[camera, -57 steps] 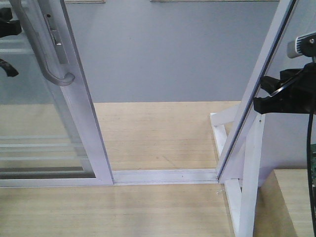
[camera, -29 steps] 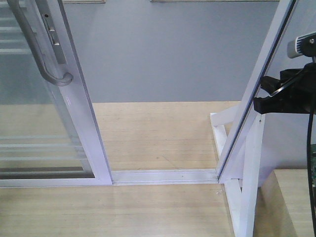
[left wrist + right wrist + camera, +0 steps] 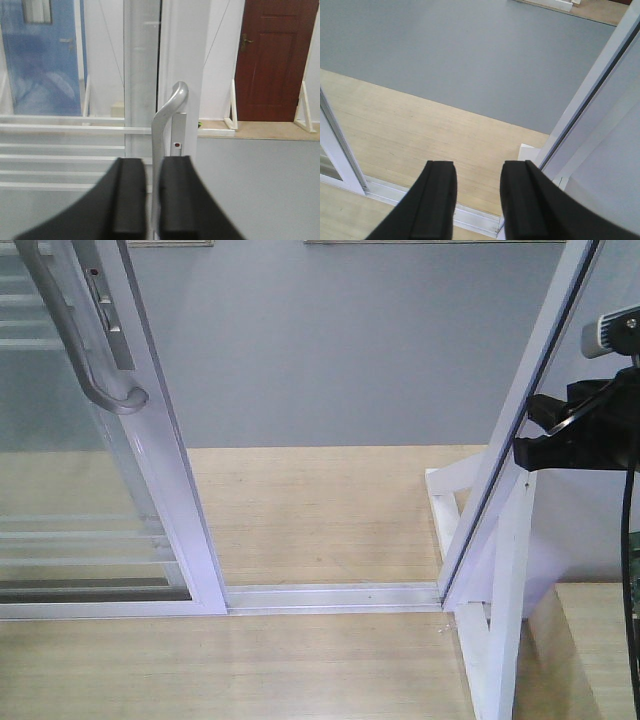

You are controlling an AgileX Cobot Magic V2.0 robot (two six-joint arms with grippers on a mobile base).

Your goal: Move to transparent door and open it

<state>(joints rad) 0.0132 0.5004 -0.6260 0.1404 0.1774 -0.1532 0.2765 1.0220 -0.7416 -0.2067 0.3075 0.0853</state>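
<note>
While the glass door [image 3: 90,490] stood at the left, slid aside in its white frame, the left gripper [image 3: 152,200] faced its curved grey tube handle [image 3: 167,117]. Smooth black fingers of the right gripper [image 3: 477,200] hung parted, holding nothing, above the pale wood floor [image 3: 410,130].

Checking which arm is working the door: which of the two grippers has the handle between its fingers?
Neither: the grey handle stands beyond the left gripper's fingers. The right gripper has only floor between its fingers.

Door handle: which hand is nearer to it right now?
Left. The left hand has its fingers short of the grey handle. The right hand hangs open over the floor track, away from the handle.
</note>
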